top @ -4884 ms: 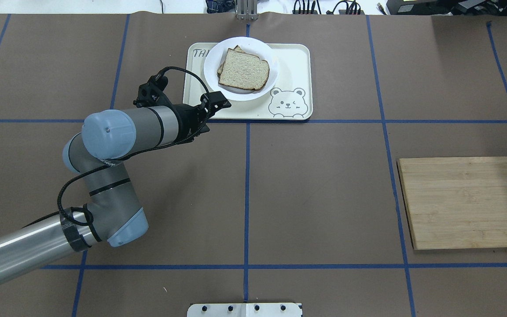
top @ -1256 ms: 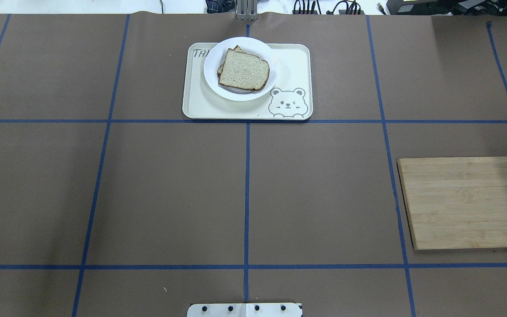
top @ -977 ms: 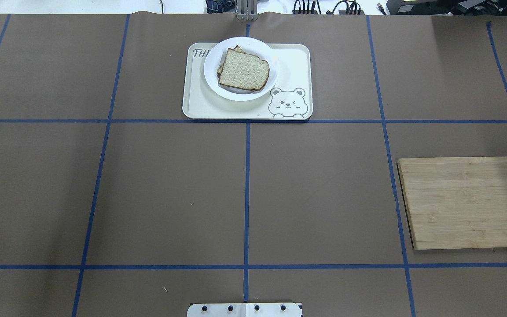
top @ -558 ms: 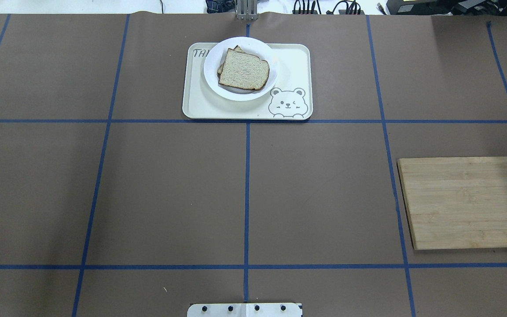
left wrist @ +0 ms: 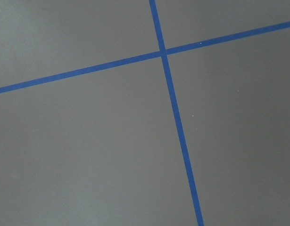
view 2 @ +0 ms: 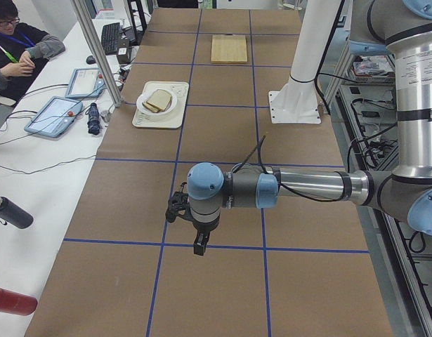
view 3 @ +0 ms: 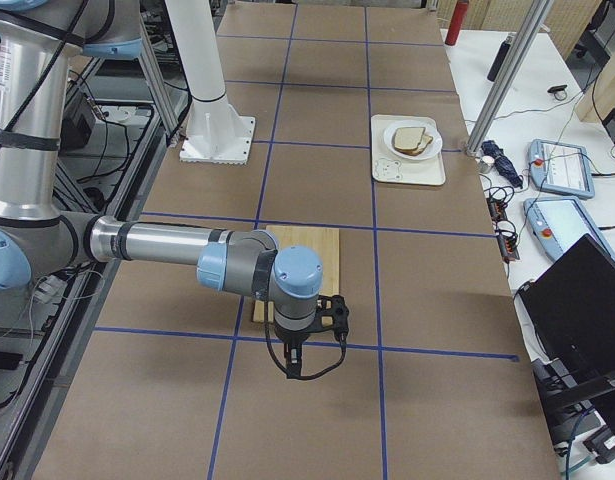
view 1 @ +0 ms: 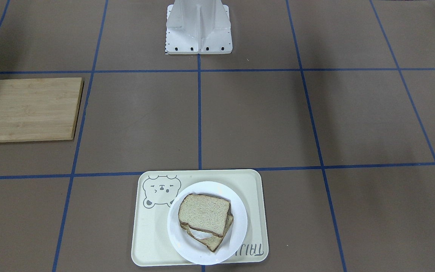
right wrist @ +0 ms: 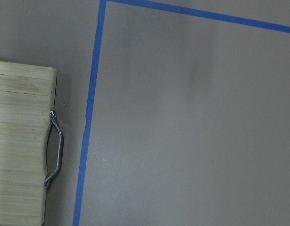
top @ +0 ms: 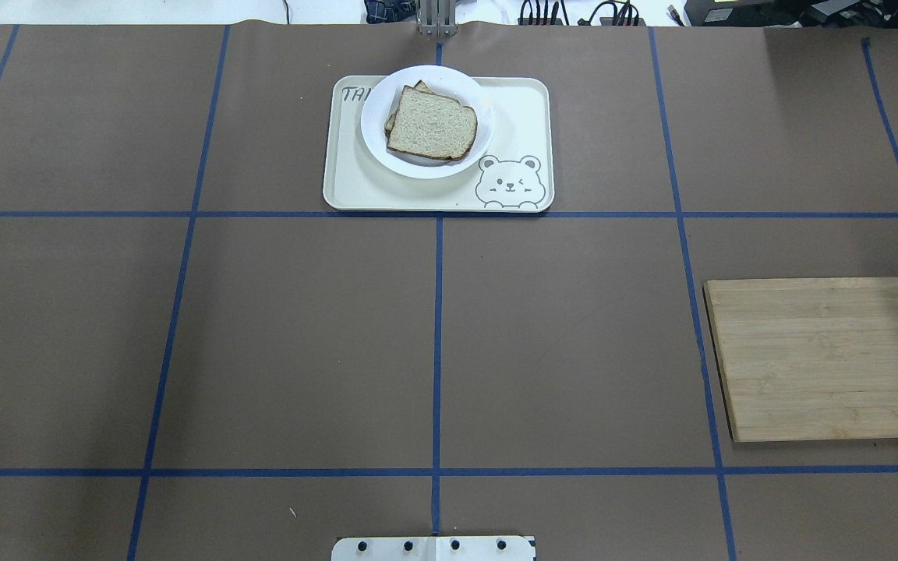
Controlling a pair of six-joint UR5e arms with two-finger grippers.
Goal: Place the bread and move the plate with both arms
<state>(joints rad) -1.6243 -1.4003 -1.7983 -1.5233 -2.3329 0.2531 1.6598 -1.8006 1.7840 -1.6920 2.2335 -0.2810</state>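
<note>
Two grippers to log, and neither shows in the overhead or front-facing views.

Left side: my left arm (view 2: 300, 186) stretches out well above the brown-papered table (top: 301, 335), at the end nearest the left-side camera. The left gripper (view 2: 199, 246) points straight down above the paper, close to a blue tape line, well apart from the tray. I see nothing in it and nothing touching it. Finger spacing: cannot tell, since only the side view catches it. My left wrist camera records bare paper and one tape crossing (left wrist: 163, 52).

Centre, far edge of the table: the cream tray (top: 511, 109) with a bear drawing lies flat. The plate (top: 371, 117) sits on the tray's left half, its far rim reaching past the tray's far edge. The bread (top: 431, 125) lies on top of the plate, roughly centred. A second slice (view 1: 217, 243) sits under it, offset, so its corner pokes out. Something white shows between the two slices in the front-facing view; too small to identify.

Right side: the wooden cutting board (top: 823, 358) lies flat, well apart from the tray. My right wrist camera sees the board's end with a metal handle (right wrist: 55, 148), beside a tape line. My right arm (view 3: 167, 243) crosses in front of the board in the right-side view. The right gripper (view 3: 293, 362) hangs pointing down, near the board's end, with nothing seen in it. Finger spacing: cannot tell here either.
</note>
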